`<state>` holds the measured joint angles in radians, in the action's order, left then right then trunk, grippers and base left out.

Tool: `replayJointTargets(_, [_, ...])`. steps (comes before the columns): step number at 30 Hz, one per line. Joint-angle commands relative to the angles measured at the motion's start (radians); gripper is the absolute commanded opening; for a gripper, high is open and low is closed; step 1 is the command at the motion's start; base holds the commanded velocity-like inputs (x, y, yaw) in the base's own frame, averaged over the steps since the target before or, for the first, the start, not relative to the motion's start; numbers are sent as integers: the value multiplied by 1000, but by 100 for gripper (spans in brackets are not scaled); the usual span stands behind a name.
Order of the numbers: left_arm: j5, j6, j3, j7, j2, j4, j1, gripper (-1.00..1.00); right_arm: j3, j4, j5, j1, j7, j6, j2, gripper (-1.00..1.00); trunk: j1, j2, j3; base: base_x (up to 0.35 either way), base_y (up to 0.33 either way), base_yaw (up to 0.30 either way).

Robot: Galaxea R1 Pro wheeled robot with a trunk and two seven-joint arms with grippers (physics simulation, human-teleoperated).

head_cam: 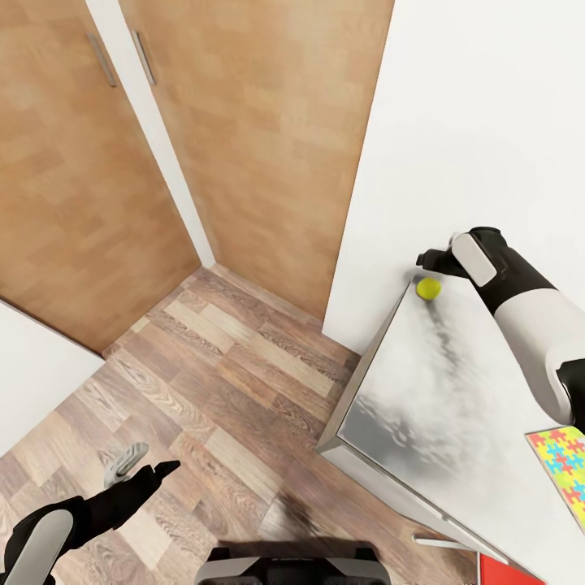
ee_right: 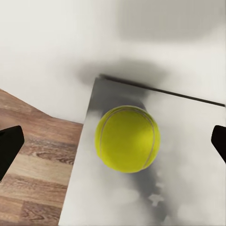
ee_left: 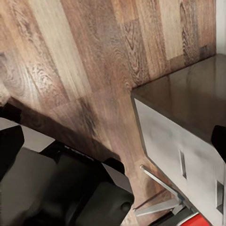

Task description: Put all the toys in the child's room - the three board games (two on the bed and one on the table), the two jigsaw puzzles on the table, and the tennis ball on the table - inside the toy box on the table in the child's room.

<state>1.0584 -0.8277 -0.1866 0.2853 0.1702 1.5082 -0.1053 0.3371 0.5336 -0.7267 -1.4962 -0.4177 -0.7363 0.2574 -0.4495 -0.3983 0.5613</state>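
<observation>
Right end effector (head_cam: 435,262) open above round yellow-green tennis ball (head_cam: 428,288), right of frame; we judge a nudge could roll it off the glossy grey table (head_cam: 422,390) corner.

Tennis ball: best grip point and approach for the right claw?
Take the tennis ball across its widest middle, from above. It is round, so any axis works, but it sits near the far corner of the table close to the wall, which likely blocks a side approach. The right claw is already over it, jaws wide either side.
</observation>
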Motion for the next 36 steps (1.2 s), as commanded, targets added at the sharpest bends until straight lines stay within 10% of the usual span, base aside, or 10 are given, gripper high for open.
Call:
replayJointTargets(1, [11,-4,-1,9,0,1,-1,100,8,1,-10,-1,-8,-2,2,100,-1,-2,3,0,0,0])
replayJointTargets(36, [9,-4,1,9,0,1,-1,100,8,-2,-10,-11,-8,-2,6,100,-1,-2,57,0,0,30])
